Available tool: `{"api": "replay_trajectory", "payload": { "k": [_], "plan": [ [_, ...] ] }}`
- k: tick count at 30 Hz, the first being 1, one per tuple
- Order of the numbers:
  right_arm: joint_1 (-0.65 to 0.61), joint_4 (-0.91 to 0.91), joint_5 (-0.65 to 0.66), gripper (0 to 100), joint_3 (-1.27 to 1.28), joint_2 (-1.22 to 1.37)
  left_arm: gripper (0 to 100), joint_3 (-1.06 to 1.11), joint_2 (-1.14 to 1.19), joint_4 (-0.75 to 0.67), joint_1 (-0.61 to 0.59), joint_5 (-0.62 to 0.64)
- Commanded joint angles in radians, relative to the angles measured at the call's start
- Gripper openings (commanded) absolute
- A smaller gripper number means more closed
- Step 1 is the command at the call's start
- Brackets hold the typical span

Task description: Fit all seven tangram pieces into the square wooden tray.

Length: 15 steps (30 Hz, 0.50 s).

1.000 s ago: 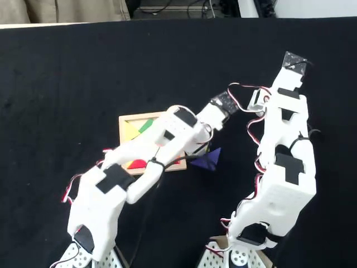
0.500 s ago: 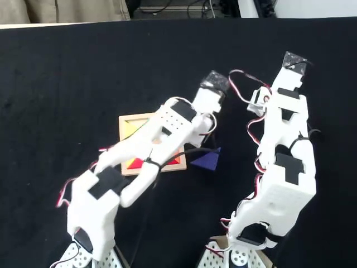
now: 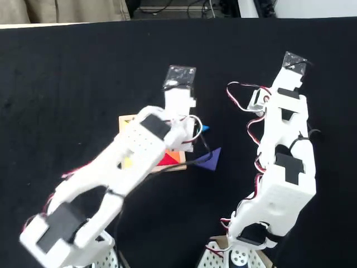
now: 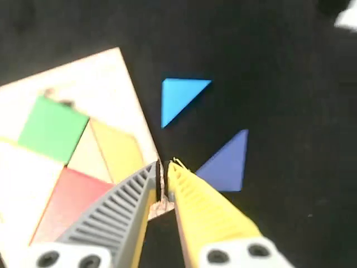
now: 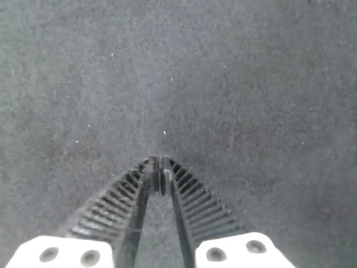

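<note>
Evidently between pieces, the left gripper (image 4: 164, 167), jaws clenched empty like those of the right gripper (image 5: 160, 167), hovers at the rim of the tray (image 4: 106, 70), with the light-blue triangle (image 4: 178, 97) ahead of its tips and the dark-blue triangle (image 4: 226, 164) beside them, so opening over one comes next.

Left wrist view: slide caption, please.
Shut left end effector at the edge of the wooden tray; light blue triangle and dark blue triangle lie outside it on black cloth.

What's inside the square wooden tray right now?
A green square, a yellow piece and a red triangle lie in the wooden tray. The left arm covers much of it from above, so the rest is hidden.
</note>
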Motion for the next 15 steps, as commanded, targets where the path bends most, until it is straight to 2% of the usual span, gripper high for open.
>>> {"api": "replay_trajectory", "payload": {
  "k": [1, 3, 6, 10, 15],
  "plan": [
    [-0.017, -0.018, 0.012, 1.1, -0.059, -0.008, 7, 0.108, -0.130, -0.258, -0.015, -0.095],
    [-0.009, -0.018, 0.012, 1.1, -0.059, -0.010, 14, 0.153, -0.095, -0.370, -0.012, -0.195],
    [0.017, -0.020, 0.006, 1.1, -0.062, -0.010, 22, 0.148, 0.021, -0.431, -0.015, -0.281],
    [0.043, -0.040, -0.021, 1.1, -0.062, -0.010, 22, 0.021, 0.206, -0.382, -0.007, -0.480],
    [0.051, -0.040, -0.041, 1.1, -0.062, -0.010, 22, -0.117, 0.344, -0.292, 0.038, -0.509]
  ]
}}
